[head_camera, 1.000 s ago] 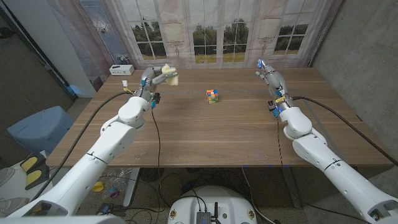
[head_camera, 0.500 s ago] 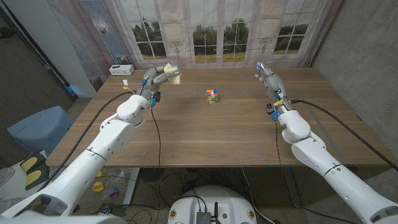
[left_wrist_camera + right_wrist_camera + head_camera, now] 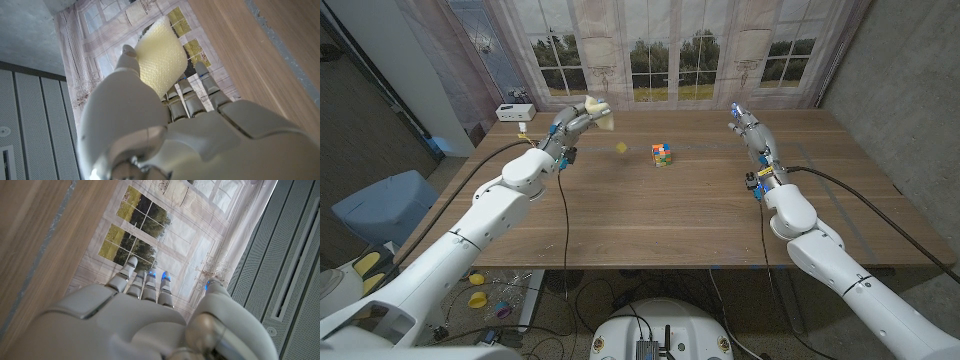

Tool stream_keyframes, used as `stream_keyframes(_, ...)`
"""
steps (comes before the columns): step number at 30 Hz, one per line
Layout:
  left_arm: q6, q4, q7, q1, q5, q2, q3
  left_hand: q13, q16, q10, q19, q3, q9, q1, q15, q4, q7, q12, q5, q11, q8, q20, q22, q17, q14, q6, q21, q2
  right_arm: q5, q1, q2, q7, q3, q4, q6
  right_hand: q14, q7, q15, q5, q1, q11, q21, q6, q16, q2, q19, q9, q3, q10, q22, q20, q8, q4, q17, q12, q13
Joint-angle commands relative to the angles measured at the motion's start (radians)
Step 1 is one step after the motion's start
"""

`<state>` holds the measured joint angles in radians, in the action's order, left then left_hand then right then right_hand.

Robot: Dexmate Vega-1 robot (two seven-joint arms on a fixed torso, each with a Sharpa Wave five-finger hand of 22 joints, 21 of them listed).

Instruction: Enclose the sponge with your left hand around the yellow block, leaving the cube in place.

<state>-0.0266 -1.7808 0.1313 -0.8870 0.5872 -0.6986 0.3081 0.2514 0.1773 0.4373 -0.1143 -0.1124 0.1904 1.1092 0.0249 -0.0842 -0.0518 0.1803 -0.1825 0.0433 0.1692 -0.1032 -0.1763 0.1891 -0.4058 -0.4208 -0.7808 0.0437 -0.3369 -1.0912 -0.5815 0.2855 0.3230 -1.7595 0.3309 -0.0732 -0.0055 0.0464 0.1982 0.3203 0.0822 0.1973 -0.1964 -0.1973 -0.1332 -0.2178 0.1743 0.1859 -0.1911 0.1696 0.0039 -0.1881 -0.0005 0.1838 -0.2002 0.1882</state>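
The left hand (image 3: 575, 120) is drifting toward the far edge, carrying the sponge (image 3: 599, 109) a little farther along than a second ago, and a small yellow block (image 3: 622, 147) is now showing on the table (image 3: 650, 215) left of the cube (image 3: 662, 154). The hand is pinching the sponge between thumb and fingers (image 3: 187, 92), raised above the far left part of the table. The sponge is looking light, soft and squashy, best gripped across its flat faces. The right hand (image 3: 748, 126) is waiting at the far right with fingers straight, holding nothing. No containers are showing.
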Motion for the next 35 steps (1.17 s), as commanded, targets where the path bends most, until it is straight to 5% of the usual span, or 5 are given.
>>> stream_keyframes(1,0.033,0.052,-0.128,0.050,-0.047,-0.081,0.032,-0.016,-0.006,-0.101,0.069,0.014,-0.003,-0.031,-0.016,-0.002,-0.016,-0.001,-0.009,-0.018,0.003,0.011,0.000,-0.006,0.123,0.083,0.049,-0.003,0.087,-0.067,0.015,0.093,0.012,-0.117,-0.057,-0.003,-0.003,0.000,-0.006,0.005,-0.002,-0.003,-0.008,0.005,0.009,-0.001,0.006,0.005,0.001,0.004,0.011,0.001,-0.002,0.004,0.003,0.005)
stream_keyframes(5,0.058,0.090,-0.190,0.073,-0.046,-0.093,0.041,-0.033,-0.001,-0.195,0.132,0.031,-0.005,-0.061,-0.044,0.000,-0.030,0.003,-0.014,-0.031,0.003,0.003,0.000,-0.011,0.221,0.159,0.101,-0.010,0.127,-0.092,0.021,0.131,0.020,-0.168,-0.092,-0.003,-0.003,0.000,-0.006,0.004,0.002,-0.003,-0.007,0.005,0.010,-0.001,0.006,0.005,0.000,0.004,0.013,0.002,-0.002,0.004,0.003,0.005)
stream_keyframes(14,0.103,0.171,-0.312,0.133,-0.051,-0.098,0.073,-0.054,-0.005,-0.480,0.312,0.084,-0.010,-0.155,-0.154,0.023,-0.039,0.003,-0.038,-0.062,-0.002,-0.070,-0.004,-0.011,0.499,0.424,0.250,-0.026,0.175,-0.131,0.032,0.175,0.027,-0.243,-0.146,-0.005,-0.006,0.000,-0.006,-0.001,-0.004,-0.005,-0.007,0.004,0.013,0.006,0.006,0.003,0.000,0.004,0.035,0.002,-0.001,0.005,0.003,0.005)
stream_keyframes(22,0.128,0.206,-0.378,0.170,-0.075,-0.109,0.096,-0.057,-0.005,-0.872,0.557,0.169,-0.010,-0.252,-0.224,0.071,-0.045,-0.001,-0.109,-0.104,0.000,-0.106,-0.017,-0.005,0.837,0.791,0.413,-0.037,0.187,-0.122,0.042,0.175,0.037,-0.250,-0.164,-0.006,-0.009,0.000,-0.006,-0.007,-0.004,-0.006,-0.005,0.003,0.015,0.008,0.006,0.000,-0.001,0.004,0.043,0.002,0.000,0.005,0.002,0.005)
stream_keyframes(35,0.123,0.246,-0.406,0.187,-0.062,-0.101,0.102,-0.057,0.002,-0.885,0.572,0.175,-0.009,-0.260,-0.217,0.081,-0.037,0.011,-0.122,-0.123,0.008,-0.109,-0.020,-0.005,0.861,0.812,0.427,-0.020,0.190,-0.096,0.069,0.173,0.065,-0.227,-0.177,-0.008,-0.011,0.000,-0.005,-0.013,-0.008,-0.005,-0.004,0.002,0.015,0.008,0.006,-0.001,0.000,0.004,0.045,0.002,0.003,0.006,0.003,0.005)
